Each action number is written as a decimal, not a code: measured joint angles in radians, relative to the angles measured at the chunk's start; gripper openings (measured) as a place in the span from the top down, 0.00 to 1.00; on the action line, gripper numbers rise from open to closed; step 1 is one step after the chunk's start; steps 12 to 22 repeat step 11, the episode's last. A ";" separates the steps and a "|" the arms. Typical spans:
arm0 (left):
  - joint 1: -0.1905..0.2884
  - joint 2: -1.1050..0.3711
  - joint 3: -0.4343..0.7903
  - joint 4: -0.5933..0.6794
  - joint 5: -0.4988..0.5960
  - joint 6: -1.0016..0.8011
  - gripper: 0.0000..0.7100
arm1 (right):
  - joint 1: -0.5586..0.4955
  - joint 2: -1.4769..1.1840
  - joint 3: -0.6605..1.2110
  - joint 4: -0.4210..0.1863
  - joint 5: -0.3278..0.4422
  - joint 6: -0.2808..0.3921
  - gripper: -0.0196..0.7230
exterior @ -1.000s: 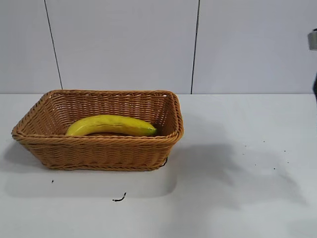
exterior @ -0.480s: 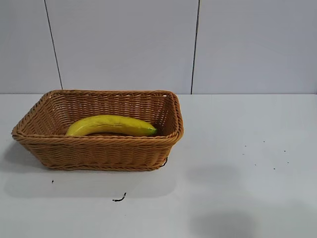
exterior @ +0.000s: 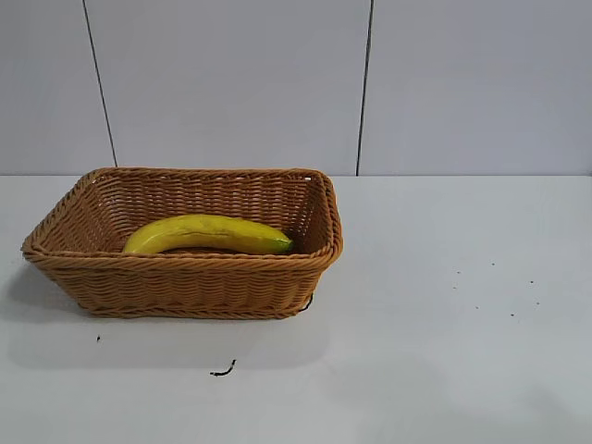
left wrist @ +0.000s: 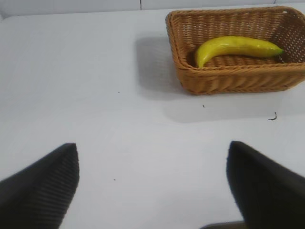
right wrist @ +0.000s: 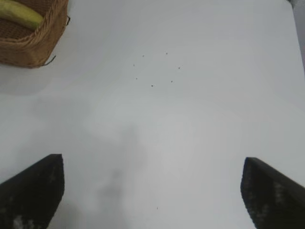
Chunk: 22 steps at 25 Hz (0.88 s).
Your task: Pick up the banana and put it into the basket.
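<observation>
The yellow banana [exterior: 208, 233] lies inside the tan wicker basket [exterior: 185, 277] at the table's left, its greenish tip toward the right wall. It also shows in the left wrist view [left wrist: 236, 46], inside the basket [left wrist: 228, 78], and partly in the right wrist view [right wrist: 19, 13], with the basket corner [right wrist: 40, 45]. My left gripper [left wrist: 152, 183] is open and empty over bare table, well away from the basket. My right gripper [right wrist: 152, 191] is open and empty over bare table, far from the basket. Neither gripper shows in the exterior view.
A white table [exterior: 444, 351] with small dark specks [exterior: 495, 291] and a dark scrap [exterior: 222, 371] in front of the basket. A grey panelled wall stands behind.
The right arm at the exterior view's right edge has left the view, and its shadow on the table has faded. The banana and basket have not moved.
</observation>
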 joint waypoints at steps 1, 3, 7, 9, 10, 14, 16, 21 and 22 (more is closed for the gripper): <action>0.000 0.000 0.000 0.000 0.000 0.000 0.11 | 0.000 -0.006 0.000 -0.004 0.000 0.006 0.05; 0.000 0.000 0.000 0.000 0.000 0.000 0.11 | 0.000 -0.007 0.000 -0.011 0.000 0.012 0.05; 0.000 0.000 0.000 0.000 0.000 0.000 0.11 | 0.000 -0.007 0.000 -0.013 0.000 0.016 0.05; 0.000 0.000 0.000 0.000 0.000 0.000 0.11 | 0.000 -0.007 0.000 -0.013 0.000 0.016 0.05; 0.000 0.000 0.000 0.000 0.000 0.000 0.11 | 0.000 -0.007 0.000 -0.013 0.000 0.016 0.05; 0.000 0.000 0.000 0.000 0.000 0.000 0.11 | 0.000 -0.007 0.000 -0.013 0.000 0.016 0.05; 0.000 0.000 0.000 0.000 0.000 0.000 0.11 | 0.000 -0.007 0.000 -0.013 0.000 0.016 0.05; 0.000 0.000 0.000 0.000 0.000 0.000 0.11 | 0.000 -0.007 0.000 -0.013 0.000 0.016 0.05; 0.000 0.000 0.000 0.000 0.000 0.000 0.11 | 0.000 -0.007 0.000 -0.013 0.000 0.016 0.05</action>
